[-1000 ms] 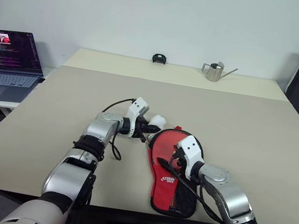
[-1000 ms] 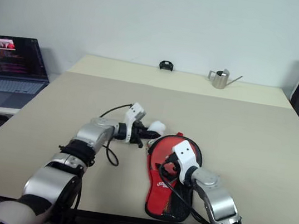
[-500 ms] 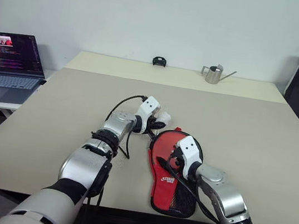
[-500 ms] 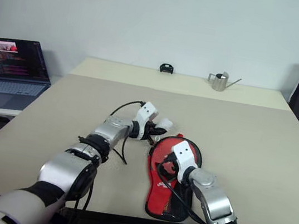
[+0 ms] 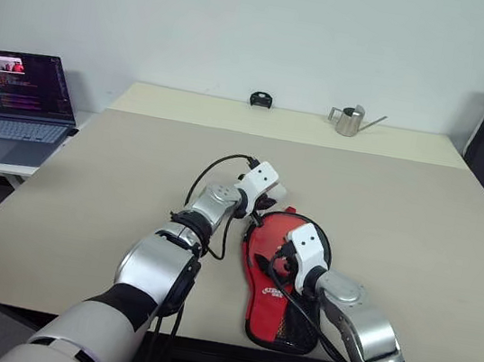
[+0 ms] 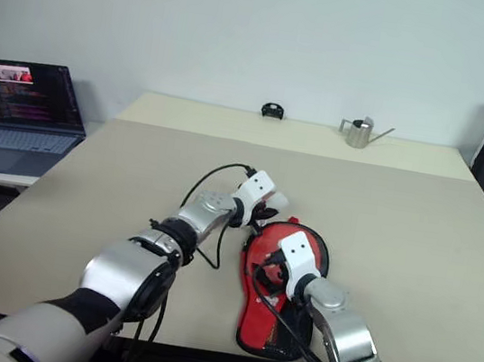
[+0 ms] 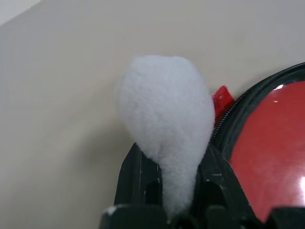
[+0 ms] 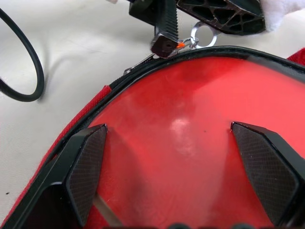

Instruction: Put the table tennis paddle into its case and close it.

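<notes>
My left gripper (image 7: 183, 200) pinches the white pompom (image 7: 164, 124) at the case (image 5: 281, 287) rim; my right gripper (image 8: 181, 176) is spread over it. Risk: fluff slipping, zip stalling.

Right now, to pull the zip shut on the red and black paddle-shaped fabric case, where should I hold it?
By the white fluffy pompom charm on the ring at the zip, as the left end effector does, coming from the case's left side. It sticks out clear of the rim, soft and easy to pinch.
</notes>
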`<state>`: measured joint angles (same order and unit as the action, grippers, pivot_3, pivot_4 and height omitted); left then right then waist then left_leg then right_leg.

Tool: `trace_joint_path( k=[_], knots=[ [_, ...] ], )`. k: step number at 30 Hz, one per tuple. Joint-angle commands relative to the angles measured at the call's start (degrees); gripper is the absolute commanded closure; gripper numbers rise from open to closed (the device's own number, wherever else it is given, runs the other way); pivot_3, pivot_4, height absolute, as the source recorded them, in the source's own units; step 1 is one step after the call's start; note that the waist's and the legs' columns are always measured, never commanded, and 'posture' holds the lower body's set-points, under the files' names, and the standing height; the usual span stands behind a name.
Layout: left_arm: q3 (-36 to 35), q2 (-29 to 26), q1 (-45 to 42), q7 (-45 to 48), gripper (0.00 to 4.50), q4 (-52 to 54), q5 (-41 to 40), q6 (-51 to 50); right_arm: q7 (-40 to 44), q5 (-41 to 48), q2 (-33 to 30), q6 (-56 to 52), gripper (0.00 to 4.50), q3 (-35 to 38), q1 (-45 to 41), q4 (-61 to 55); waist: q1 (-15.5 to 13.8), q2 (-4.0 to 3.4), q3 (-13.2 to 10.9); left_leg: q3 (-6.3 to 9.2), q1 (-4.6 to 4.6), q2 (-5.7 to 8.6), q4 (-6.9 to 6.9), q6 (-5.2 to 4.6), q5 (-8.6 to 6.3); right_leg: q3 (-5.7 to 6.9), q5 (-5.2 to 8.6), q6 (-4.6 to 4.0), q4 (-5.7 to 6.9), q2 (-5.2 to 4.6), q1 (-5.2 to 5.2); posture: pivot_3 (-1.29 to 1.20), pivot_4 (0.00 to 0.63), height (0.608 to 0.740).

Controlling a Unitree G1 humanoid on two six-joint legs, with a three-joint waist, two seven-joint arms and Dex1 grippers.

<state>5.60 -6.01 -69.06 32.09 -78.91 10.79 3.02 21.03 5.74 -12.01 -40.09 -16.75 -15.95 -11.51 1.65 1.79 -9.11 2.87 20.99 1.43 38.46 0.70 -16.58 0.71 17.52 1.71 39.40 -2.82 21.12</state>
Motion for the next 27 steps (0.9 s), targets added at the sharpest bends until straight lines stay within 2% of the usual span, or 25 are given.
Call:
trace_joint_path(
  k=[1,12,27],
  knots=[
    [-0.8,0.8,-3.9,-4.0,4.19,0.8,1.1,2.0,-0.5,-0.3,-1.0,-8.3,0.00,-1.8,5.6,2.7,-0.1,0.02,0.0,0.00,0.00,0.00,-0.06,0.00,0.00,0.01,0.00,0.00,-0.06,0.00,0.00,0.00,0.150,0.740],
    [0.2,3.1,-8.2,-12.2,4.19,0.3,5.6,5.7,-2.9,0.2,-1.0,-12.9,0.00,-0.5,9.9,-4.2,-0.7,0.04,0.0,-0.01,0.10,0.12,-0.45,0.02,0.00,0.04,0.09,0.20,-0.48,-0.14,0.06,0.00,0.150,0.740],
    [4.6,10.4,-10.4,-19.7,4.19,-0.3,13.7,7.9,-10.9,0.3,4.6,-17.9,0.00,-1.5,18.6,-14.2,-1.6,0.05,0.0,0.00,0.12,0.15,-0.49,0.03,0.00,0.06,0.14,0.29,-0.49,-0.16,0.06,0.00,0.150,0.740]
  ],
)
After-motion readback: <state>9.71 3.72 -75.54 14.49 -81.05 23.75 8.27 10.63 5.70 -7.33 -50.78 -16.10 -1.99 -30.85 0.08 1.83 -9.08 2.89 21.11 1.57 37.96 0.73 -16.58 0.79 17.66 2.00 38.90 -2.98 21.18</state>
